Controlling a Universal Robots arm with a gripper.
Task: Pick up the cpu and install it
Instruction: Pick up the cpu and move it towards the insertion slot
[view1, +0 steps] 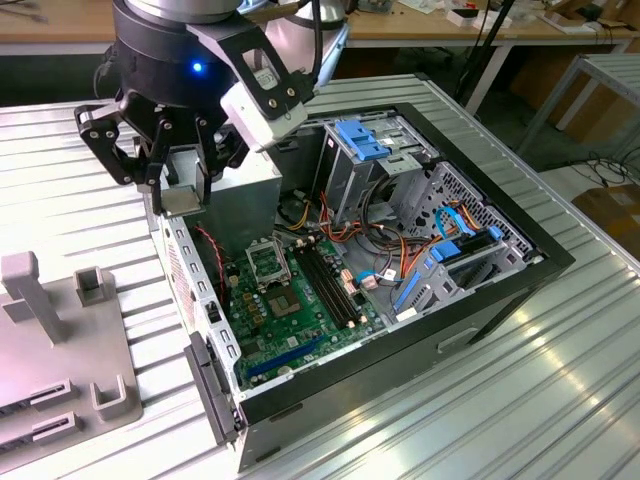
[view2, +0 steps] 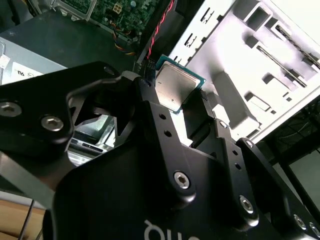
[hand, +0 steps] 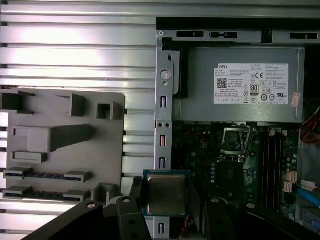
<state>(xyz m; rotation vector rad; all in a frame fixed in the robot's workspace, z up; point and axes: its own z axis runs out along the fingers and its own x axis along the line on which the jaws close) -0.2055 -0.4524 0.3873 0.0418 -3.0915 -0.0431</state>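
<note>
The cpu (view1: 181, 199) is a thin square chip with a pale silver-grey top and a green rim. My gripper (view1: 183, 205) is shut on it, with a black finger on each side. In both wrist views the cpu (view2: 171, 86) (hand: 165, 193) sits flat between the fingertips. I hold it in the air above the left side wall of the open computer case (view1: 520, 275) in the exterior view, toward its far end. The empty socket (view1: 267, 262) (hand: 236, 140) with its silver frame lies on the green motherboard (view1: 290, 325), below me and toward the exterior view's right.
A grey parts fixture (view1: 60, 345) (hand: 65, 150) rests on the ribbed metal table at the exterior view's left. Inside the case are a grey power supply (hand: 240, 82), black memory slots (view1: 332, 285), blue drive cages (view1: 362, 140) and loose coloured cables (view1: 385, 235).
</note>
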